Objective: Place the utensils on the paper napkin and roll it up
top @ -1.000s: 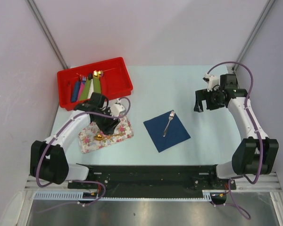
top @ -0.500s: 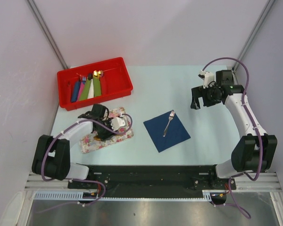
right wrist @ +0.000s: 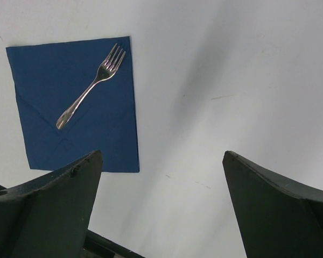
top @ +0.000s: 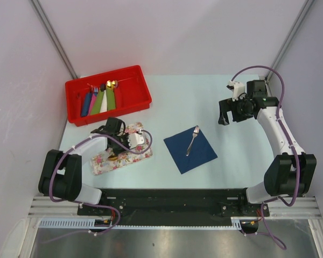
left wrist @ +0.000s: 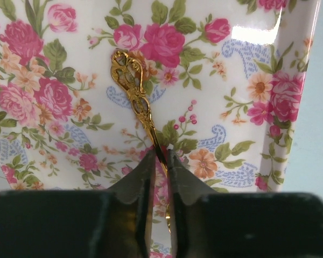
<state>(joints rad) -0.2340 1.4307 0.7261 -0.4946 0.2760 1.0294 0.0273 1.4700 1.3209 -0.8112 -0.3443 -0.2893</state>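
The gold spoon (left wrist: pixel 132 88) lies on the pink-flowered tray (left wrist: pixel 247 64), its ornate handle end pointing away from the camera. My left gripper (left wrist: pixel 161 156) is down on the tray with its jaws shut on the spoon's thin stem. In the top view the left gripper (top: pixel 117 152) sits over the tray (top: pixel 101 164). The navy napkin (top: pixel 190 150) lies flat at the table's middle with the silver fork (top: pixel 192 140) on it. They also show in the right wrist view as the napkin (right wrist: pixel 48 134) and the fork (right wrist: pixel 89 95). My right gripper (top: pixel 229 115) is open and empty, raised to the right of the napkin.
A red bin (top: pixel 145 88) at the back left holds several coloured napkin rolls (top: pixel 99 101) with gold tips. The side walls stand close at the left and right. The arm bases and a black rail run along the near edge.
My left gripper has come down onto the tray and closed round the spoon's stem. My right arm shifted slightly back and left, then stayed still.
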